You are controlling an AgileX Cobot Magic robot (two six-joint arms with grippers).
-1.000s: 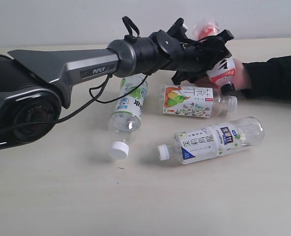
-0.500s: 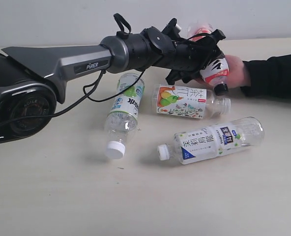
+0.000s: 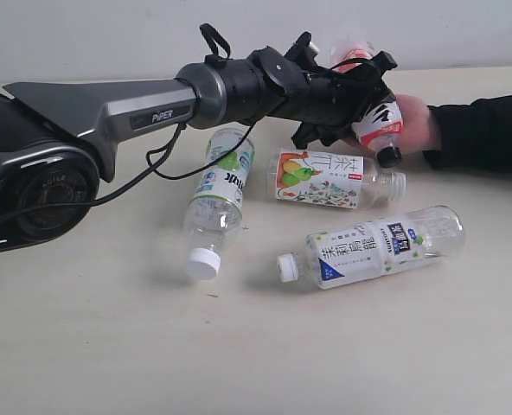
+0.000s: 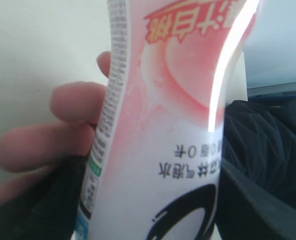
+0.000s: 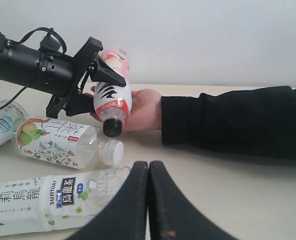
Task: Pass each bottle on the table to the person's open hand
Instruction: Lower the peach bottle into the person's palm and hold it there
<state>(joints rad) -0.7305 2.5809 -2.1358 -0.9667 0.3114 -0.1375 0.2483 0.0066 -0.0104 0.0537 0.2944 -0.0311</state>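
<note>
- Over the far right part of the counter (image 3: 109,346), the left tool (image 3: 360,97) grips the pink-and-white bottle (image 3: 379,121), its jaws spread around the labelled body.
- That bottle's long axis is steeply tilted, with the base up and the black cap lowest.
- The person's open hand (image 3: 419,128) lies right behind and under the bottle. In the left wrist view its fingers (image 4: 63,125) sit just beside the label, though actual contact cannot be made out.
- The handover probably turns on this: the palm is on the far side of the bottle from the tool, so letting go should drop it into the hand.
- The right tool (image 5: 148,172) is pressed shut and empty, well apart from the hand, so the left arm is nearer.
- Three more bottles lie on their sides: the green-label bottle (image 3: 220,194), the pear-label bottle (image 3: 325,179) nearest the hand, and the blue-label bottle (image 3: 377,244).
</note>
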